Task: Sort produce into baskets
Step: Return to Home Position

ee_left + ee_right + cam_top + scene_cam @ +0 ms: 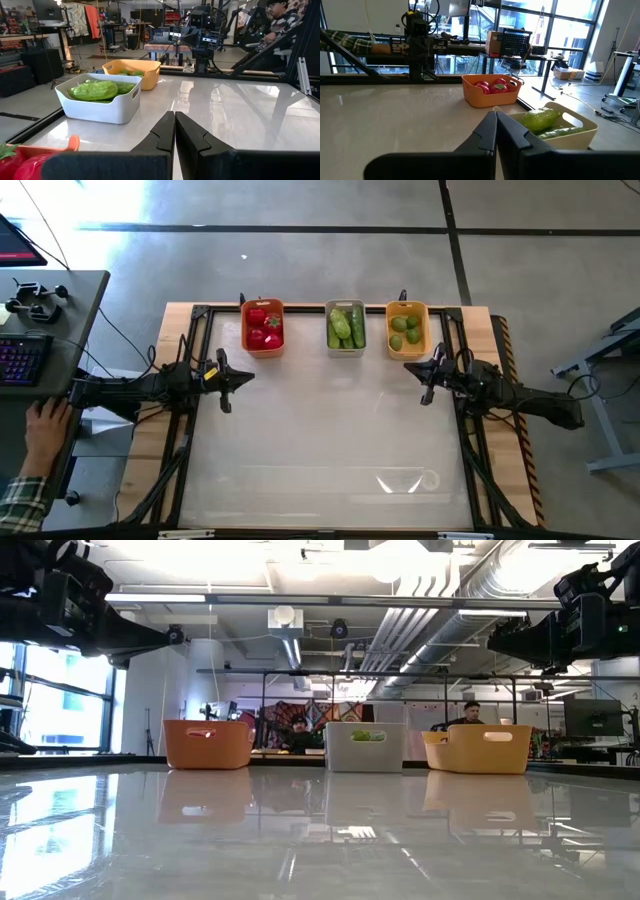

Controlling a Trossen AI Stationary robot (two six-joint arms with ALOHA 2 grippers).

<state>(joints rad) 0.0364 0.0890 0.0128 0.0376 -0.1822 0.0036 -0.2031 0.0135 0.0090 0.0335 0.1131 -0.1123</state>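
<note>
Green cucumbers (95, 91) in the grey bin (100, 111) look firm, slick; grip mid-length. Left gripper (175, 118) and right gripper (496, 118) fingers together, empty.

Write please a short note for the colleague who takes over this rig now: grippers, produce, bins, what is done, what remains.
Left gripper: shut, empty, above the table near the orange-red bin.
Right gripper: shut, empty, above the table near the yellow-orange bin.
Tomatoes lie in the orange-red bin, cucumbers in the grey bin, limes in the yellow-orange bin. The bins stand in a row at the table's far edge.
Done: all produce in view is sorted.
Left: probably only parking both arms.
</note>
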